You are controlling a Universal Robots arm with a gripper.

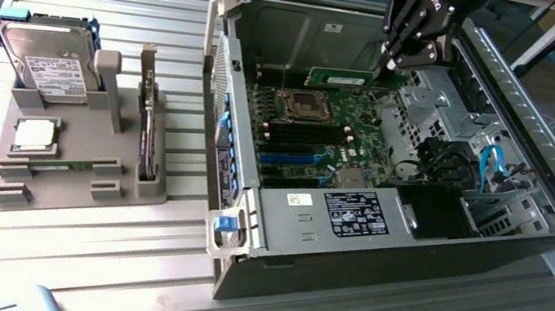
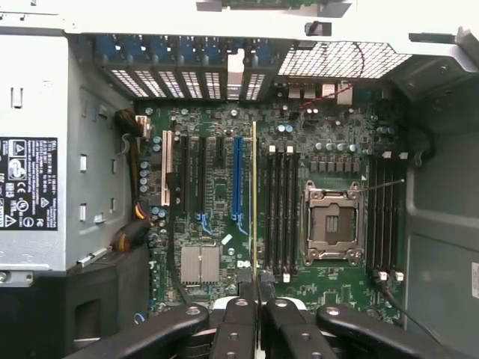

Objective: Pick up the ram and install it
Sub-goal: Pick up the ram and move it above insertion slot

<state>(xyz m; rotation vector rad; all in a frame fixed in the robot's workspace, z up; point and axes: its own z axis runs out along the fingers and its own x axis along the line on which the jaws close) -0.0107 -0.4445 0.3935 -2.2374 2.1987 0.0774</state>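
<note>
Slatted metal desk (image 1: 75, 257) carrying an open computer case (image 1: 389, 222), with a robot hand (image 1: 389, 69) holding the ram (image 1: 347, 78) over the motherboard (image 1: 313, 136).
The hand is pinched narrow on one end of the green stick, which hangs above the far part of the board, not yet in a slot. From the wrist, the ram (image 2: 254, 194) shows edge-on, a thin line just beside the black memory slots (image 2: 278, 209) next to the empty processor socket (image 2: 331, 223). On the exterior view's left, a grey holder (image 1: 67, 165) keeps a hard drive (image 1: 49, 64). Likely risks: the stick looks slightly off the nearest slot, so pressing down could land it on the slot wall or latches. Held at one end, it could also tilt and seat unevenly.
</note>
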